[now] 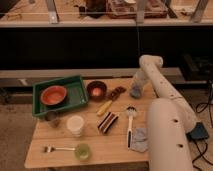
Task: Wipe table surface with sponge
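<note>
My gripper (135,91) is at the end of the white arm (159,85), low over the far right part of the wooden table (60,147). A small grey-blue lump sits right at the gripper; I cannot tell whether it is the sponge or part of the gripper. A striped dark and pale block (107,121) lies at the table's middle, left of and nearer than the gripper. A yellow-ended oblong piece (104,107) lies just beyond it.
A green tray (75,90) with a red bowl (53,95) stands at the far left. Also on the table are a dark bowl (96,90), a white cup (75,125), a spoon (130,117), a grey cloth (140,139), a fork (55,148) and a green cup (82,151).
</note>
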Motion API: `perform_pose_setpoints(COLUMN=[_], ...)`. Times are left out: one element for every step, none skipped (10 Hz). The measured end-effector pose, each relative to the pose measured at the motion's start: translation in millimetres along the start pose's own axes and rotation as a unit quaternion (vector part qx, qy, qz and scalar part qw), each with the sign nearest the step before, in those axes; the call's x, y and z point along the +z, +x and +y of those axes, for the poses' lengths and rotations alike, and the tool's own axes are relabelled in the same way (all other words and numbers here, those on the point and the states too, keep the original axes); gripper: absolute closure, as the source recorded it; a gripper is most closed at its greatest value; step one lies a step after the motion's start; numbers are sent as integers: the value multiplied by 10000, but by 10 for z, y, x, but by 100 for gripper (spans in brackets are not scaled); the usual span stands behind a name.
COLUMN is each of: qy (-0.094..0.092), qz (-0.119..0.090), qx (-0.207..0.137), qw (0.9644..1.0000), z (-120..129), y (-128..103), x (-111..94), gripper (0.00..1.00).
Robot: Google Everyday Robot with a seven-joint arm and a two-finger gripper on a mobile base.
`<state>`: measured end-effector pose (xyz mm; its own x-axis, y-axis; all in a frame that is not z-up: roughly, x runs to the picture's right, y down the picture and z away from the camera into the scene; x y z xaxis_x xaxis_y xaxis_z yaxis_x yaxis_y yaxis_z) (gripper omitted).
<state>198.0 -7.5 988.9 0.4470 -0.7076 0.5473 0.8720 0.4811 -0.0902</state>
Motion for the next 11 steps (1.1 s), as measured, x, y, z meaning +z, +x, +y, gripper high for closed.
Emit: perform_pose_setpoints(qy=[-7,7,-4,-13,-22,-41,-51,-52,-33,12,71], qz=[-34,-85,-109,-130,-145,-143,-144,-152,-201,-247,-280], qx=[-191,-335,-373,-385,-381,-335,-309,-243,-154,-63,25], qw=[9998,9994,9992,9992,9992,9993,9994,9996,9997,9997,9996], z=[-98,-169,-178,-177,-143,-49,48,265,481,652,792], y=[-134,-308,-398,-441,-464,-451,-429,-364,-303,-250,-199], x=[30,57,73,87,97,88,79,46,9,-18,-45], gripper=[98,98,98,98,98,98,98,98,98,98,98])
